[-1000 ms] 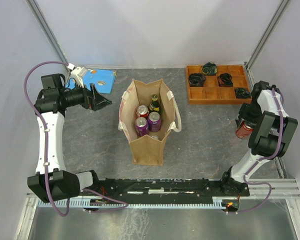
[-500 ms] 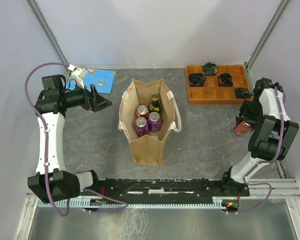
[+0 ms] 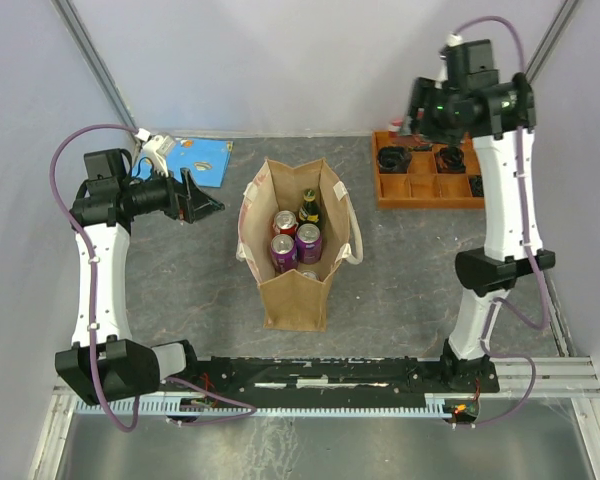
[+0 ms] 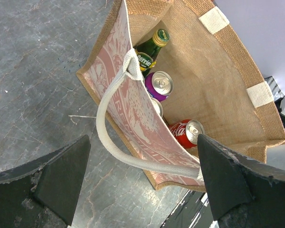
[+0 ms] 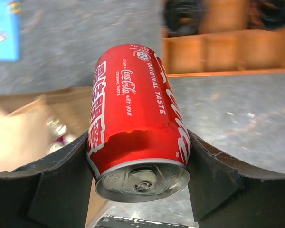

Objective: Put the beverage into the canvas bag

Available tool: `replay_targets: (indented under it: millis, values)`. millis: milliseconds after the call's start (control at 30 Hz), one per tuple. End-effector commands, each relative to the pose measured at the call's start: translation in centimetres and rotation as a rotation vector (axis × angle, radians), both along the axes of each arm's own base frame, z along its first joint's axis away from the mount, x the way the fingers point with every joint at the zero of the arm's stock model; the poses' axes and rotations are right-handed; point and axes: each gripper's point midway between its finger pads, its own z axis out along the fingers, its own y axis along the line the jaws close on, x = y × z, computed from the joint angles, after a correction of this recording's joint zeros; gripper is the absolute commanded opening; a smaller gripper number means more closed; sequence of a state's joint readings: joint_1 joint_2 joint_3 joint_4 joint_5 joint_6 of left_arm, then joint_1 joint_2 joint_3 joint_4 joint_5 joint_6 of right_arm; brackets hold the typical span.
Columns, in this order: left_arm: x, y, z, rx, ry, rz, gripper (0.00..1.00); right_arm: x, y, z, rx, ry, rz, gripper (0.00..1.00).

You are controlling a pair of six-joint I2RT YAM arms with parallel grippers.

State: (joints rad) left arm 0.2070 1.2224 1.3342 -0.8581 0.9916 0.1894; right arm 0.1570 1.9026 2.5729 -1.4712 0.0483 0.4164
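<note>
A grey, stone-look worktop sits inside pale walls. The right claw hangs high above it, clenched on a red Coca-Cola can whose top faces the wrist camera. The wooden tray lies beyond this claw, and the canvas bag is below it to its left. The left claw is released, fingers spread wide, with the bag upright just ahead of it. Inside the bag stand cans and a green bottle.
</note>
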Motion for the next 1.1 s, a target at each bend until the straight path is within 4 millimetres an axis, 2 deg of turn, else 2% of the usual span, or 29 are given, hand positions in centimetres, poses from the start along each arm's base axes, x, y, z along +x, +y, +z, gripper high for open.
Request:
replay_targets:
  millis: [0,67,167,267,333,433,567,700,833,1067]
  values:
    - [0.5,0.0,0.7,0.014,-0.055,-0.015,0.99,-4.4,7.7,3.0,0.098,-0.025,0.151,0.00]
    - [0.5,0.0,0.6,0.015,-0.054,-0.016,0.99,-5.9,11.8,3.7,0.117,-0.069,0.250,0.00]
    - [0.7,0.1,0.5,0.015,-0.047,-0.014,0.99,-8.7,15.4,4.3,0.098,-0.100,0.341,0.00]
    - [1.0,0.1,0.3,0.011,-0.038,-0.017,0.99,-11.6,18.6,4.0,0.061,-0.087,0.446,0.00]
    - [1.3,0.1,0.3,0.011,-0.036,-0.020,0.99,-13.2,20.4,2.7,0.030,-0.047,0.509,0.00]
    - [1.7,0.2,0.1,0.012,-0.033,-0.021,0.99,-15.1,22.7,-0.9,-0.054,0.046,0.592,0.00]
    - [2.0,0.3,0.0,0.013,-0.029,-0.024,0.99,-16.3,25.1,-4.6,-0.131,0.124,0.668,0.00]
    - [2.0,0.3,-0.2,0.016,-0.028,-0.026,0.99,-17.1,27.3,-7.5,-0.156,0.192,0.741,0.00]
    - [1.7,0.3,-0.8,0.016,-0.016,-0.026,0.99,-17.3,29.2,-9.4,-0.168,0.226,0.806,0.00]
    - [1.5,0.3,-1.1,0.021,-0.012,-0.027,0.99,-18.3,30.5,-12.0,-0.203,0.294,0.889,0.00]
